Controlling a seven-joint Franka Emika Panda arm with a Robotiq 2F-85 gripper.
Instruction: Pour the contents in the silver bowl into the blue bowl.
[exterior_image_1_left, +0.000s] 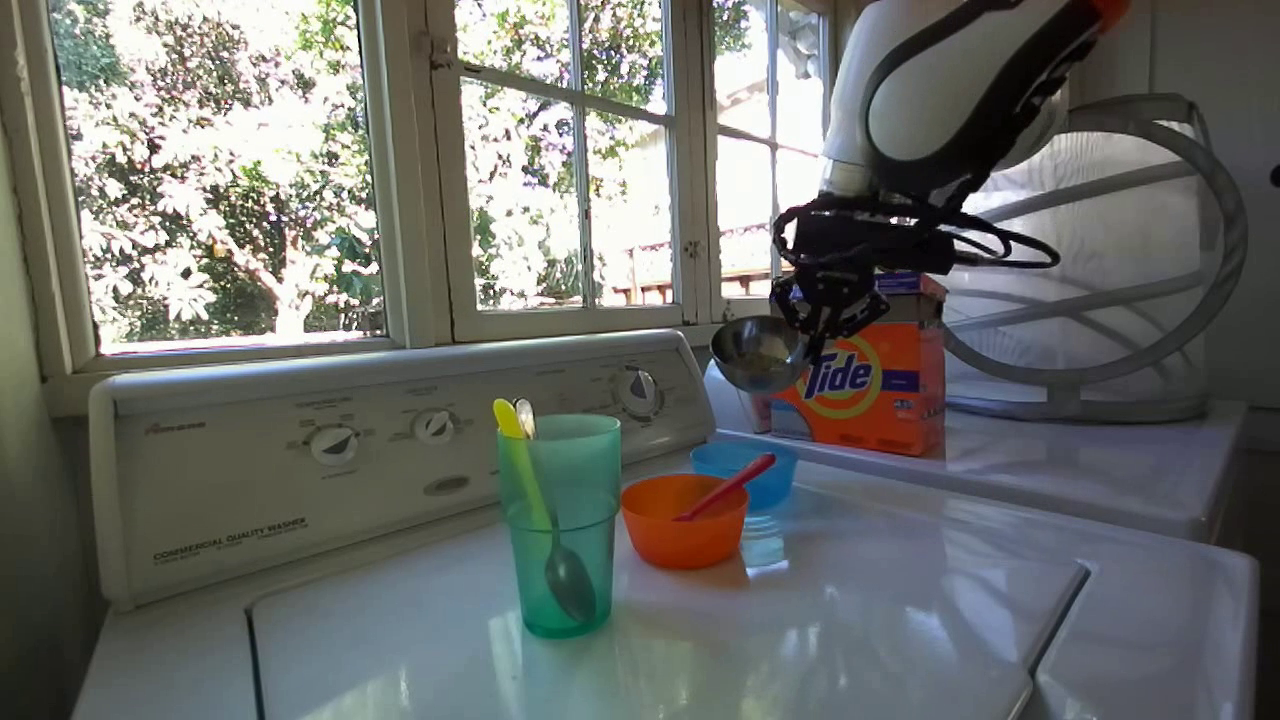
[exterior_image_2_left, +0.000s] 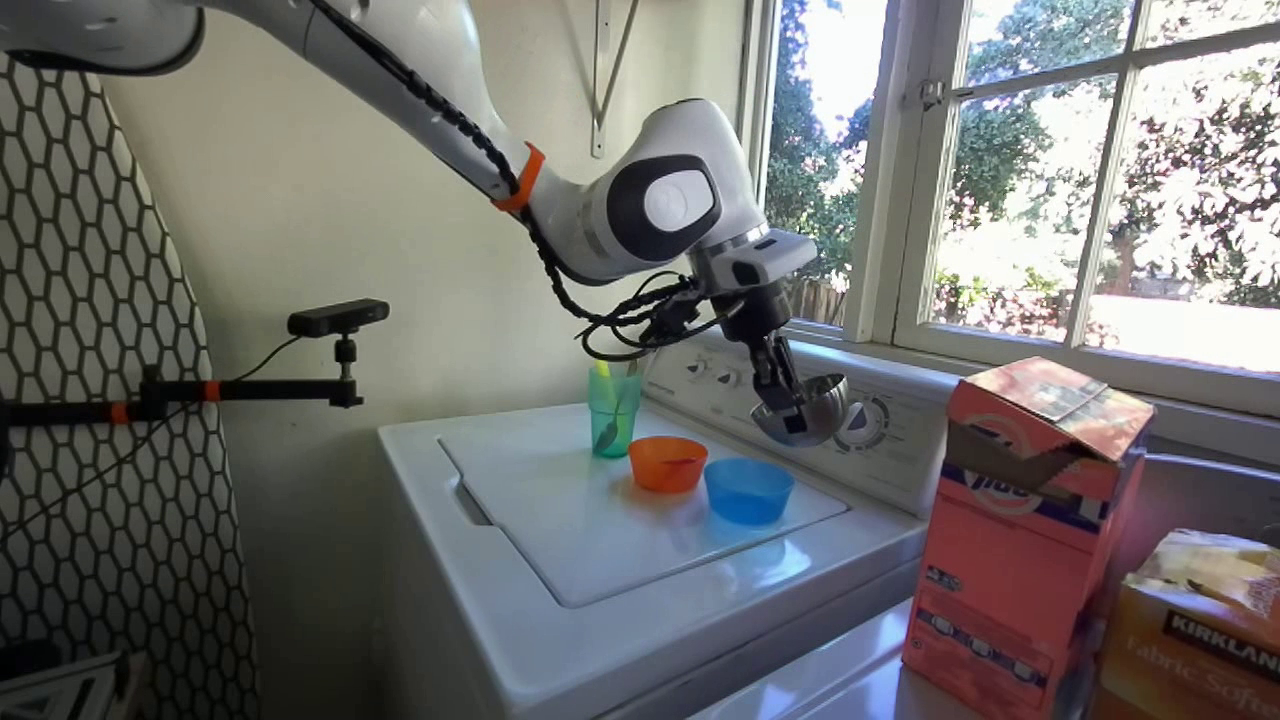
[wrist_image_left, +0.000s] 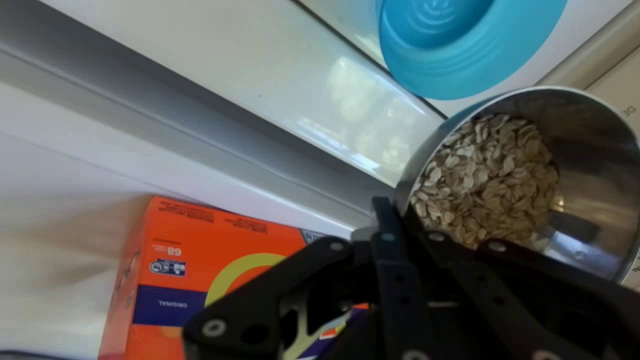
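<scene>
Black hand (wrist_image_left: 398, 212) angled downward, clamped closed on rim of silver bowl (wrist_image_left: 597, 145), oats (wrist_image_left: 490, 185) inside; blue bowl (exterior_image_2_left: 749, 494) lower.

In an exterior view we look from close by, a bit above the cup (exterior_image_1_left: 580, 500), over the washer (exterior_image_1_left: 850, 600) to the windows (exterior_image_1_left: 578, 180). In an exterior view we look from well back, with the box (exterior_image_2_left: 1010, 560) near us at the right, over the washer to the wall (exterior_image_2_left: 330, 210); both exterior views share the washer, cup, box, arm (exterior_image_2_left: 650, 200), orange bowl (exterior_image_2_left: 665, 472) and windows. The wrist view looks down from very near, past the gripper (wrist_image_left: 398, 212) into the silver bowl (wrist_image_left: 595, 155), and shares that bowl, the blue bowl (wrist_image_left: 465, 70) and the box with both exterior views.
</scene>
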